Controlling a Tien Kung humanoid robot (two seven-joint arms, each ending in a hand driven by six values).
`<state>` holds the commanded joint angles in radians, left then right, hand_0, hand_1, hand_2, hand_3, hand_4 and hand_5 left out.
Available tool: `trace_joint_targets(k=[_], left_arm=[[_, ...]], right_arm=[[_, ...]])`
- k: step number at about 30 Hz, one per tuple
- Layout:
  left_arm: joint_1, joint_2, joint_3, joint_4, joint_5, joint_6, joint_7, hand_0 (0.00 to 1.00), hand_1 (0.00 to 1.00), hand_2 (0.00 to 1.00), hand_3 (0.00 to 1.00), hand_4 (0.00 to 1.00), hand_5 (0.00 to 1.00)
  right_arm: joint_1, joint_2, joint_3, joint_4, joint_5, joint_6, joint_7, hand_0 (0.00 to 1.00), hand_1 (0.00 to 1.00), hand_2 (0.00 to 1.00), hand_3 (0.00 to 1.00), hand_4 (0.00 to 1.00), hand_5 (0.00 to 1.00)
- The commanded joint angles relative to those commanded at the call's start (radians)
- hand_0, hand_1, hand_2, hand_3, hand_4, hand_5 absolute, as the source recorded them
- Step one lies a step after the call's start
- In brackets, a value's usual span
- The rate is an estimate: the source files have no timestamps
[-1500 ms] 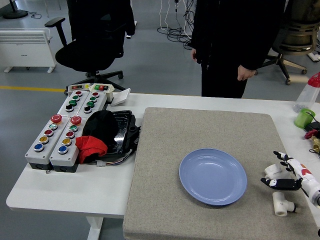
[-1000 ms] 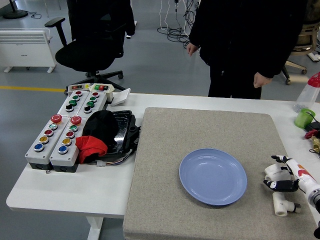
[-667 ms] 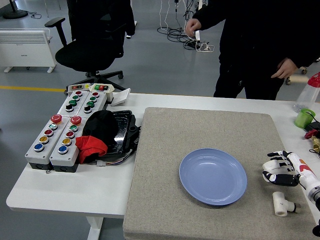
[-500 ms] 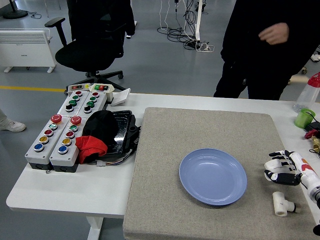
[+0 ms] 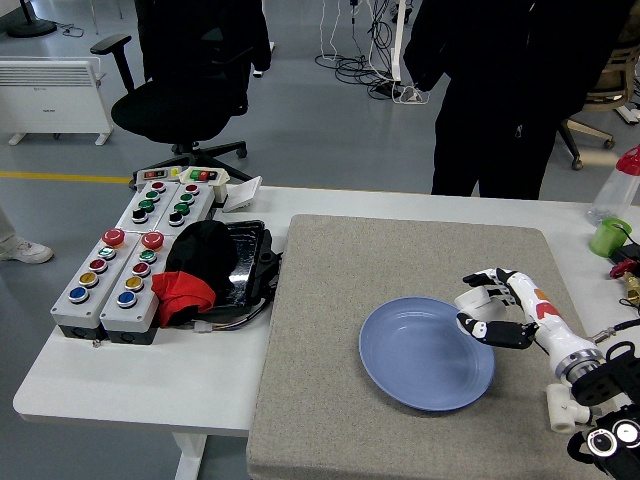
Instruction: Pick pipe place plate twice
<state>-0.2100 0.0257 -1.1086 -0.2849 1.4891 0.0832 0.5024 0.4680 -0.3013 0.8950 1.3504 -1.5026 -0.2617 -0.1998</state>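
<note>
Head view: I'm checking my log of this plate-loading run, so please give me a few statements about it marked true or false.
1. The right hand grips a white pipe piece above the blue plate's right rim. True.
2. A second pipe piece already lies in the plate. False: it lies on the grey mat, right of the plate.
3. The plate holds nothing. True.
4. The left hand steadies the plate. False: no left hand is in view.

blue plate point(image 5: 420, 365), white pipe point(image 5: 473, 299), grey mat point(image 5: 330, 300).
</note>
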Motion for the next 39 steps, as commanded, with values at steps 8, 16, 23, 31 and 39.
trace_joint_targets(k=[8, 16, 23, 31, 39], left_arm=[[0.005, -0.001, -0.002, -0.001, 0.003, -0.001, 0.001, 0.66, 0.633, 0.646, 0.592, 0.447, 0.998], [0.008, -0.002, -0.006, -0.002, 0.009, -0.003, 0.003, 0.66, 0.633, 0.647, 0.592, 0.447, 0.998], [0.005, 0.0, 0.002, -0.002, -0.003, -0.003, 0.002, 0.66, 0.632, 0.646, 0.591, 0.447, 0.998], [0.004, 0.0, 0.007, -0.002, -0.012, -0.001, 0.002, 0.66, 0.631, 0.646, 0.591, 0.448, 0.998], [0.009, 0.001, -0.006, -0.003, 0.005, -0.003, 0.005, 0.66, 0.631, 0.646, 0.593, 0.446, 0.998]], right_arm=[[0.069, 0.06, -0.142, -0.086, -0.046, -0.036, 0.008, 0.172, 0.336, 0.525, 0.65, 0.66, 0.132], [0.096, 0.098, -0.193, -0.093, -0.098, 0.032, -0.027, 0.664, 0.725, 0.816, 0.876, 0.733, 0.216], [0.111, 0.108, -0.203, -0.085, -0.1, 0.067, 0.004, 0.998, 0.974, 0.998, 0.998, 0.855, 0.317], [0.101, 0.094, -0.171, -0.057, -0.038, 0.112, 0.064, 0.998, 0.998, 0.998, 0.998, 0.854, 0.251], [0.002, -0.02, 0.006, 0.044, -0.075, 0.111, 0.029, 0.998, 0.984, 0.998, 0.99, 0.835, 0.234]])
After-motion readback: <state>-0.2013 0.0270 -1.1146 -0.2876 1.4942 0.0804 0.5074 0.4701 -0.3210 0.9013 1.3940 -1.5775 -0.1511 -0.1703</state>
